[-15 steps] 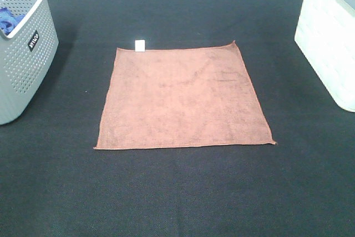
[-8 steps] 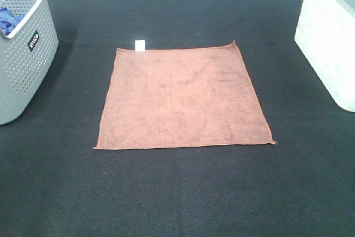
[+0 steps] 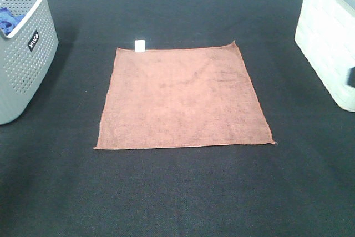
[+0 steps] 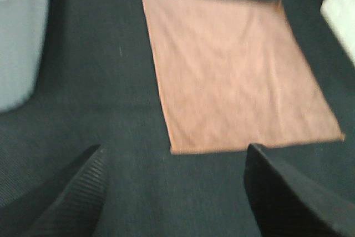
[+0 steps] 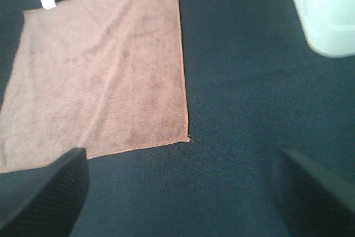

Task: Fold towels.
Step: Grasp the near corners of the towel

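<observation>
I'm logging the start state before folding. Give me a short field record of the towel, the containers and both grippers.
towel: towel spread flat, unfolded, on the black table
tag: white tag at its far left corner in the high view
left side: grey basket holding a blue cloth
right side: white bin
left gripper: jaws open, empty, off the towel
right gripper: jaws open, empty, off the towel

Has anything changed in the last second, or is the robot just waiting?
A small dark shape, probably part of the right arm, has appeared at the right edge, in front of the white bin. Nothing was grasped. The reddish-brown towel still lies flat and the grey basket has not moved.
</observation>
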### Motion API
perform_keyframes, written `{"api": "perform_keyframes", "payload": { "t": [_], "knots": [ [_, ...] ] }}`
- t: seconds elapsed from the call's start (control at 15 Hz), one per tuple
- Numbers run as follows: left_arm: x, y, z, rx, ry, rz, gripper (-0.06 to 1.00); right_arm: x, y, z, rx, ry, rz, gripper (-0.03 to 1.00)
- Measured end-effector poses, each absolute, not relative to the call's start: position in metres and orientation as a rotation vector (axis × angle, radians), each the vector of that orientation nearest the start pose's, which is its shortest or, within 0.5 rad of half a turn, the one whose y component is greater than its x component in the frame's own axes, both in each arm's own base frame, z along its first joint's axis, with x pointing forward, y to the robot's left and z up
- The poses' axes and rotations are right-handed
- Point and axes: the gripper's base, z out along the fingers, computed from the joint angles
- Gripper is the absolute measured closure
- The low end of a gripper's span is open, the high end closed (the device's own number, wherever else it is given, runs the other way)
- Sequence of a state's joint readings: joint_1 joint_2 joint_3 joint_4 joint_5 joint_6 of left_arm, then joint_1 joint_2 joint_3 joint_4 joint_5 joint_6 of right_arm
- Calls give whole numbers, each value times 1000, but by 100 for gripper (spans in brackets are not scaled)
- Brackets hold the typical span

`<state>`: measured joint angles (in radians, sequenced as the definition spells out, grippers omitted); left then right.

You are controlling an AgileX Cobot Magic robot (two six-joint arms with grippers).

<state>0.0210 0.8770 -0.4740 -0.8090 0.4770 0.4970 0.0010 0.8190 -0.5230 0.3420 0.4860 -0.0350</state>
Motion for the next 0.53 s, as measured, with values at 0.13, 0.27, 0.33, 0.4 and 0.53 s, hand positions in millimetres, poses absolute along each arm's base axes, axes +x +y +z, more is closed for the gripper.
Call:
{"api": "perform_keyframes", "payload": {
  "t": [0.13, 0.27, 0.33, 0.4, 0.53],
  "knots": [
    [188, -30, 225, -152, 2365, -576, 28, 181, 15, 251, 295, 2289, 357, 14],
    [214, -37, 190, -176, 2497, -693, 28, 208, 14, 226, 290, 2372, 326, 14],
    [223, -40, 181, -186, 2522, -753, 28, 219, 15, 217, 245, 2428, 310, 14],
    [223, -40, 181, -186, 2522, -753, 28, 219, 15, 217, 245, 2428, 310, 14],
    [240, -47, 163, -191, 2562, -842, 28, 239, 17, 207, 179, 2520, 310, 14]
  ]
}}
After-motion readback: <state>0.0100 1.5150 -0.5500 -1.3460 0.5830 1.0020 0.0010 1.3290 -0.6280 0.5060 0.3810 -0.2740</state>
